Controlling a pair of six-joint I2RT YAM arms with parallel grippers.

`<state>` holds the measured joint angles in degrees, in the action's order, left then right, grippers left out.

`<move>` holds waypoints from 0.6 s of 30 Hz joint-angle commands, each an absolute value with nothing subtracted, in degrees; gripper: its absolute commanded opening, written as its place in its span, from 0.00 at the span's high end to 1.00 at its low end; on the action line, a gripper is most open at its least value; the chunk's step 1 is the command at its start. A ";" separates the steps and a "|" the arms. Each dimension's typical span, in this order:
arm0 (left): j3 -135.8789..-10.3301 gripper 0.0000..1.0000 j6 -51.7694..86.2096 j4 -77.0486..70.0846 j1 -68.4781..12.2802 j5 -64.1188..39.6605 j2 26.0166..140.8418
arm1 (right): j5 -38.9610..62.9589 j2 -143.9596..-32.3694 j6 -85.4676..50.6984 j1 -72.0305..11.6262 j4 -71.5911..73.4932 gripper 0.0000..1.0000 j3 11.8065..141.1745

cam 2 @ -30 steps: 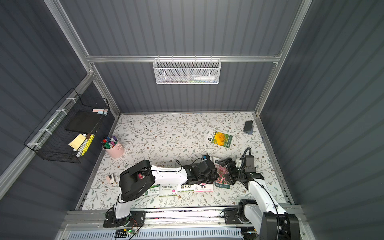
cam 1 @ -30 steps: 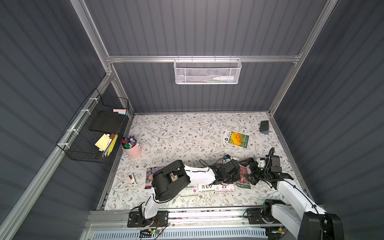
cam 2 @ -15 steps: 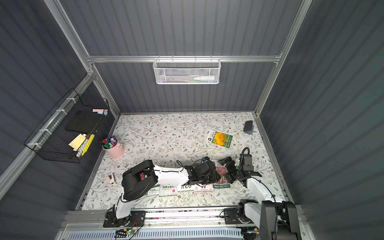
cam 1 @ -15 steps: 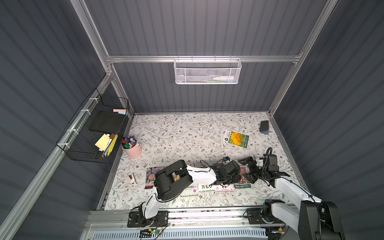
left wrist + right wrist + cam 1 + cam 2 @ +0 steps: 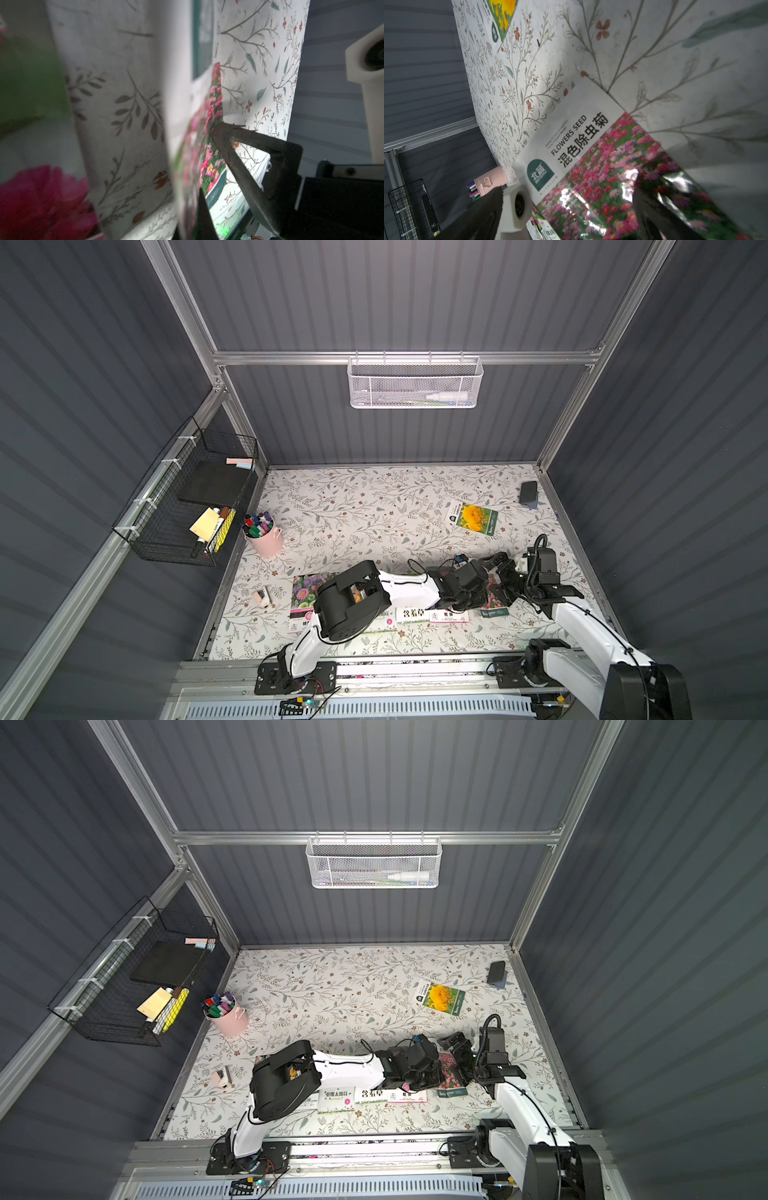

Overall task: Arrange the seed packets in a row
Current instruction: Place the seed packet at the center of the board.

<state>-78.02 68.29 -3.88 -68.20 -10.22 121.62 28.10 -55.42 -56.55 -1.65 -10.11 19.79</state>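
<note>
Several seed packets lie in a row near the front edge, from a mixed-bloom one [image 5: 306, 597] to white-labelled ones [image 5: 411, 613] [image 5: 338, 1096]. At the row's right end lies the pink-flower packet [image 5: 494, 602] [image 5: 451, 1078] [image 5: 602, 166]. My left gripper [image 5: 482, 603] [image 5: 432, 1079] [image 5: 195, 218] is shut on that packet's edge, which looks blurred and edge-on in the left wrist view. Over the same packet my right gripper [image 5: 503, 581] [image 5: 457, 1058] [image 5: 569, 201] stands open, one of its fingers [image 5: 226, 141] touching the packet. A yellow-flower packet [image 5: 473, 517] [image 5: 442, 997] [image 5: 500, 16] lies apart, farther back.
A pink cup of markers [image 5: 262, 537] stands at the left and a small white item [image 5: 262, 598] lies near it. In the back right corner sits a dark block [image 5: 528, 492]. A black wire basket [image 5: 187, 506] hangs on the left wall, a white mesh basket [image 5: 415, 383] on the back wall.
My left jaws opened briefly and closed again at the pink-flower packet. The right gripper edged slightly closer to the left one.
</note>
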 commanded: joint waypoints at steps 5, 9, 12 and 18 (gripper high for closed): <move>-79.89 1.00 68.52 -3.24 -68.47 -13.23 122.89 | 27.95 -57.88 -57.39 -1.89 -11.64 0.01 21.65; -79.38 1.00 68.98 -2.66 -68.46 -14.45 122.55 | 27.52 -59.20 -58.66 -1.93 -8.70 0.01 19.93; -79.44 0.81 69.00 -2.42 -68.47 -15.26 122.44 | 27.25 -60.98 -59.44 -1.93 -6.94 0.01 19.05; -81.91 0.50 65.12 2.76 -68.38 -14.96 121.10 | 24.66 -62.64 -60.88 -2.64 -5.68 0.01 17.18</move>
<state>-78.96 67.42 -1.30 -68.20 -14.44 121.62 27.66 -61.91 -58.96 -2.22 -5.26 19.33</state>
